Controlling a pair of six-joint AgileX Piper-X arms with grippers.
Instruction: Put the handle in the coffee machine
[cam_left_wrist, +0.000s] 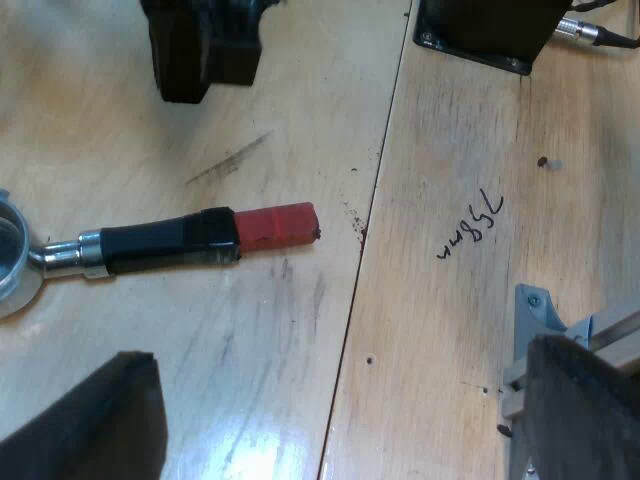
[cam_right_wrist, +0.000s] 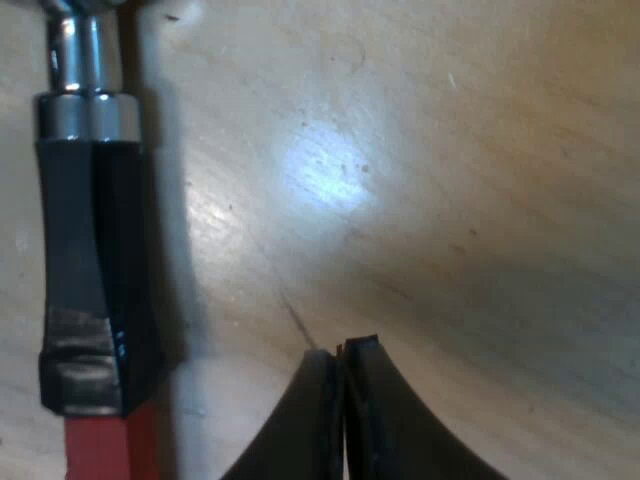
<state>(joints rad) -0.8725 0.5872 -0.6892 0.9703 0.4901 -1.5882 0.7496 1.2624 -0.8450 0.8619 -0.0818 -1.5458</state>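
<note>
The metal holder (cam_left_wrist: 20, 255) lies flat on the wooden table, its dark handle (cam_left_wrist: 165, 243) ending in red (cam_left_wrist: 275, 225). My left gripper (cam_left_wrist: 340, 355) hovers over the table near the red end, open wide with nothing between its fingers (cam_left_wrist: 110, 420). The other arm's gripper (cam_left_wrist: 200, 50) hangs a short way beyond the handle. In the right wrist view my right gripper (cam_right_wrist: 340, 352) is shut, fingertips pressed together on nothing, just above the wood. The dark handle (cam_right_wrist: 95, 260) lies beside it, apart from the fingers, with its metal neck (cam_right_wrist: 85, 70) and red end (cam_right_wrist: 105, 450).
A dark box (cam_left_wrist: 490, 30) with a plugged connector stands on the table beyond a seam (cam_left_wrist: 365, 240) between two boards. Pencil writing (cam_left_wrist: 470, 225) marks the bare wood. A grey bracket (cam_left_wrist: 530, 310) sits by the right finger of my left gripper.
</note>
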